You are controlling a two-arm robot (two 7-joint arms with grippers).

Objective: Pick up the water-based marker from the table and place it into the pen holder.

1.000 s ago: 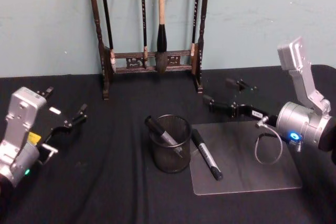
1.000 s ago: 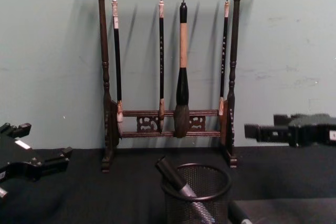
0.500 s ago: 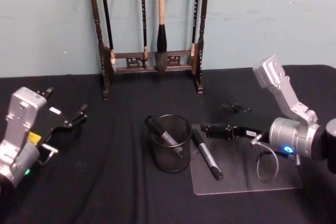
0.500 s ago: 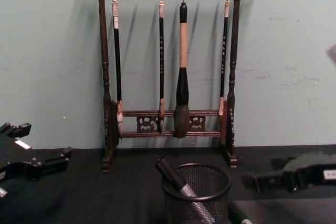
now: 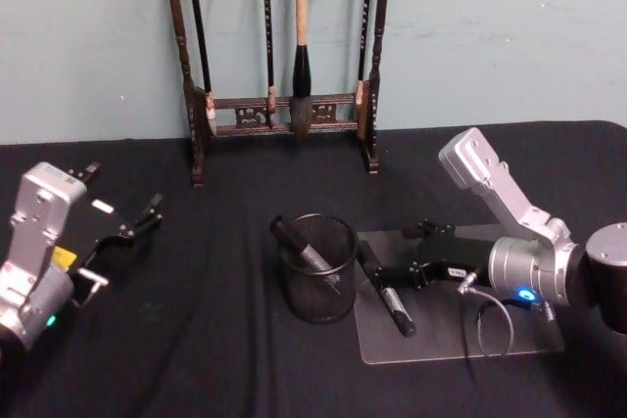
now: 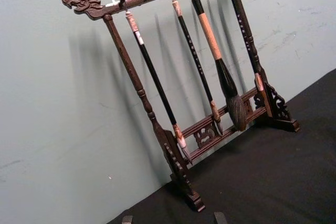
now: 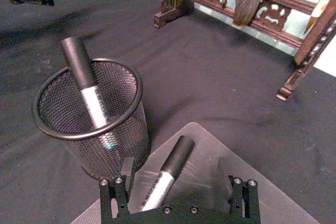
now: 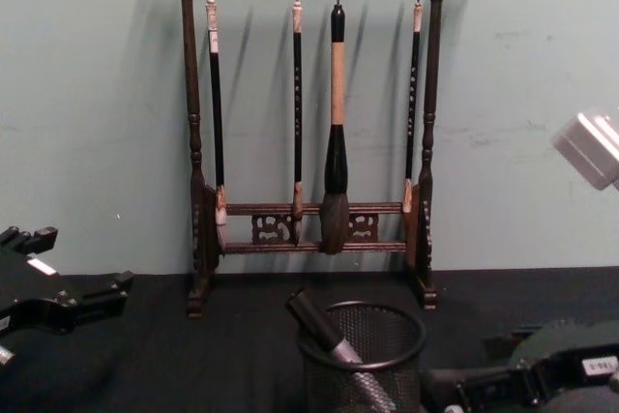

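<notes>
Right pincer (image 5: pixel 390 254), spread wide, straddles the marker (image 5: pixel 387 291) lying on a clear mat (image 5: pixel 470 340) just beside the pen holder (image 5: pixel 313 302); left pincer (image 5: pixel 125 193) hangs spread over the desk (image 5: pixel 225 359).

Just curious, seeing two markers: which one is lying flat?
The marker on the clear mat, under the open right gripper, lies flat. The other marker stands tilted inside the pen holder.

A pale green wall (image 5: pixel 490 36) rises behind the black-clothed table (image 5: pixel 196 340).
</notes>
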